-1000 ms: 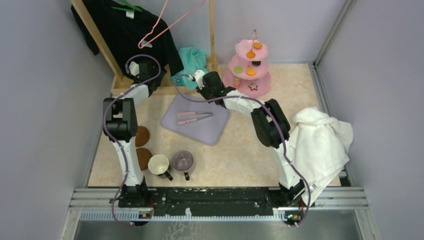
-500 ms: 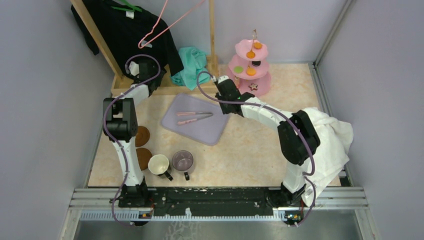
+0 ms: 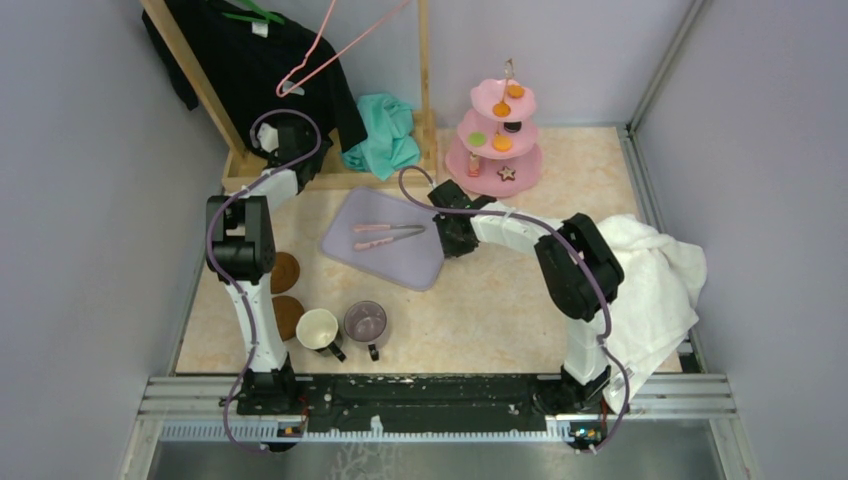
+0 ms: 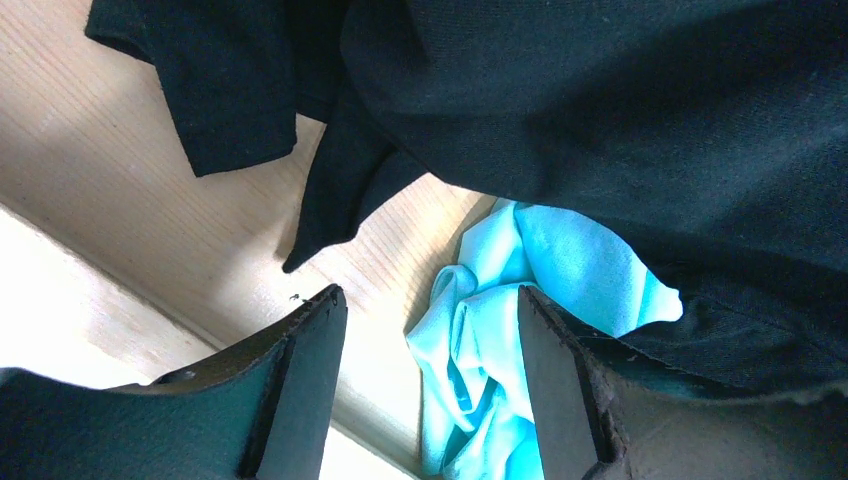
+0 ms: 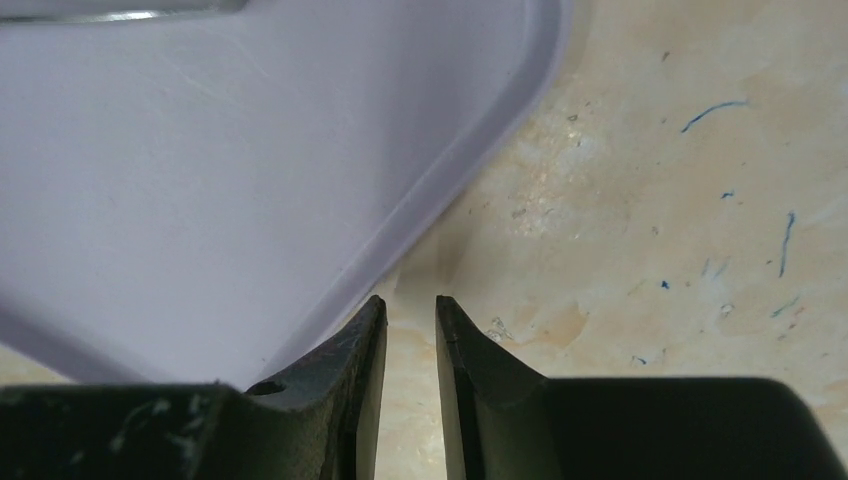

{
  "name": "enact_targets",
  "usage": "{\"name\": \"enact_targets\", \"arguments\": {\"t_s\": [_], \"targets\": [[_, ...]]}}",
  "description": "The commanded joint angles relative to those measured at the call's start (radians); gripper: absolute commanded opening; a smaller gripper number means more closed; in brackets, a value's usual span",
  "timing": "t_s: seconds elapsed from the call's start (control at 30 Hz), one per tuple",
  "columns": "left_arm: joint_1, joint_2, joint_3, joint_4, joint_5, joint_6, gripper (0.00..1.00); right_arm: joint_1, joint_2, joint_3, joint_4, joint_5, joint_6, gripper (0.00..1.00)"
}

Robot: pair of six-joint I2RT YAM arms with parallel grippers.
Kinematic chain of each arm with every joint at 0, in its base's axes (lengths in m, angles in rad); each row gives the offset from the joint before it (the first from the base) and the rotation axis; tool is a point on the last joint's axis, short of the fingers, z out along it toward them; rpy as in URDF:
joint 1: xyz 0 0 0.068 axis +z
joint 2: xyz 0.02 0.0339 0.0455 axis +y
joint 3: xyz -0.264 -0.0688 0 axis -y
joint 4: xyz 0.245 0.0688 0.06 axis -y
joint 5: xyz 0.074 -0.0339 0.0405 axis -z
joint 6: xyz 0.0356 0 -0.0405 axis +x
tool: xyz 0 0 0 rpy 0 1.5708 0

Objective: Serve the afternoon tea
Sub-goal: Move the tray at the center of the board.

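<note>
Right gripper (image 5: 410, 302) hangs low at the lilac tray (image 5: 250, 150) corner, jaws almost closed on nothing, probably after its rim; left gripper (image 4: 430, 292) gapes by the teal cloth (image 4: 560, 260)

No readable text, labels, brands or numbers in any view. Blue marks (image 5: 715, 108) on the desk (image 5: 650, 300), up and right of the right claw (image 5: 410, 325), are scribbles, not letters.
</note>
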Motion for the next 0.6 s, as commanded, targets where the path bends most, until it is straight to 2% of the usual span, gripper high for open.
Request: {"name": "enact_targets", "arguments": {"t_s": [0.0,0.2,0.37,0.57], "targets": [[0.0,-0.005,-0.01,0.027,0.007,-0.007,0.69,0.008,0.027,0.042,-0.007,-0.021,0.047,0.26],[0.001,0.0,-0.005,0.028,0.009,-0.009,0.69,0.007,0.062,0.061,-0.003,-0.034,0.052,0.27],[0.003,0.003,0.013,0.023,0.009,0.0,0.69,0.006,0.031,0.064,-0.019,-0.006,0.049,0.27],[0.002,0.004,0.017,0.018,0.008,0.002,0.69,0.006,0.029,0.091,-0.038,-0.043,0.034,0.27]]}}
